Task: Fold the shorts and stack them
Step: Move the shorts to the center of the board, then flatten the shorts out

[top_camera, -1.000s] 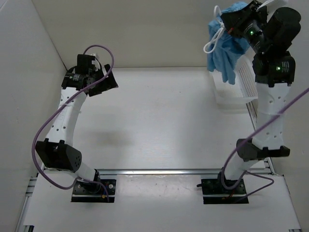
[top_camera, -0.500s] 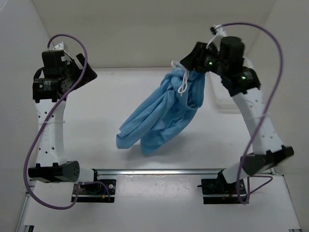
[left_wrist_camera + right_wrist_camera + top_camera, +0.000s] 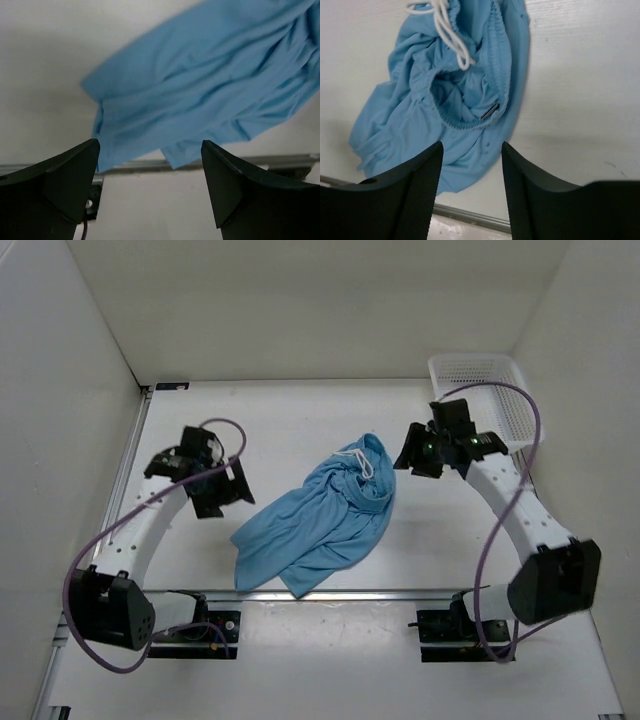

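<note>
Since right gripper (image 3: 410, 458) let go, shorts (image 3: 320, 520) lie on table (image 3: 290, 420); its jaws parted, left gripper (image 3: 231, 493) wide.

The white counter (image 3: 300, 420) carries a crumpled pair of light blue shorts (image 3: 320, 520). They lie in a loose heap between the two end effectors, to the right of the left end effector (image 3: 232, 490) and just left of the right end effector (image 3: 405, 458). The gathered waistband and white drawstring (image 3: 358, 462) lie at the end nearest the right end effector. The legs spread away from it toward the counter's near edge, their hems by the metal rail (image 3: 400, 593) there. A white mesh basket (image 3: 470, 361) stands in the counter's far right corner, just behind the right end effector.
</note>
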`<act>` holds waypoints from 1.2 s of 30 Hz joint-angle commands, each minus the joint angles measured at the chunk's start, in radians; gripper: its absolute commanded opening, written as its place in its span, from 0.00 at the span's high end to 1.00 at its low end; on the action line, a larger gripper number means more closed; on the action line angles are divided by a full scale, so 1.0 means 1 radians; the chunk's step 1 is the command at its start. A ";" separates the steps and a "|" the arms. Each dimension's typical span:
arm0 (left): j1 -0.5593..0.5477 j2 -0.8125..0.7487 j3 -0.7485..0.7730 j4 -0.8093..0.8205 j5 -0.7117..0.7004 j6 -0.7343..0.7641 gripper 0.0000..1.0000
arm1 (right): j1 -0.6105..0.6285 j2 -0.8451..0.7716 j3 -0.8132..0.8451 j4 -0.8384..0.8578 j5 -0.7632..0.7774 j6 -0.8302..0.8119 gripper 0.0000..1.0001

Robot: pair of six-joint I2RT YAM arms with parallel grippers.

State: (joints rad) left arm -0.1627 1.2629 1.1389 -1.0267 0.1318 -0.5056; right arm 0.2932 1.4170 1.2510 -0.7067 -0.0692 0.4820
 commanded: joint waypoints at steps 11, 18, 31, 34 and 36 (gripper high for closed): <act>-0.264 -0.002 -0.450 0.220 0.110 -0.364 0.00 | 0.352 0.086 -0.066 0.087 0.126 0.074 0.05; -0.224 0.020 -0.519 0.277 0.103 -0.386 0.06 | 0.399 0.281 0.108 0.052 0.270 0.030 0.17; -0.173 0.121 -0.446 0.251 0.014 -0.352 0.90 | 0.370 0.497 0.297 0.003 0.266 -0.058 0.74; -0.173 0.075 -0.345 0.154 -0.040 -0.343 0.90 | 0.313 0.498 0.335 0.003 0.166 -0.080 1.00; -0.160 0.066 -0.260 0.093 -0.115 -0.314 0.90 | 0.282 0.468 0.372 0.003 0.157 -0.106 1.00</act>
State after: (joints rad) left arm -0.3397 1.3827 0.7532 -0.8631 0.1341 -0.8612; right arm 0.6342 1.9373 1.5333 -0.7052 0.1329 0.4320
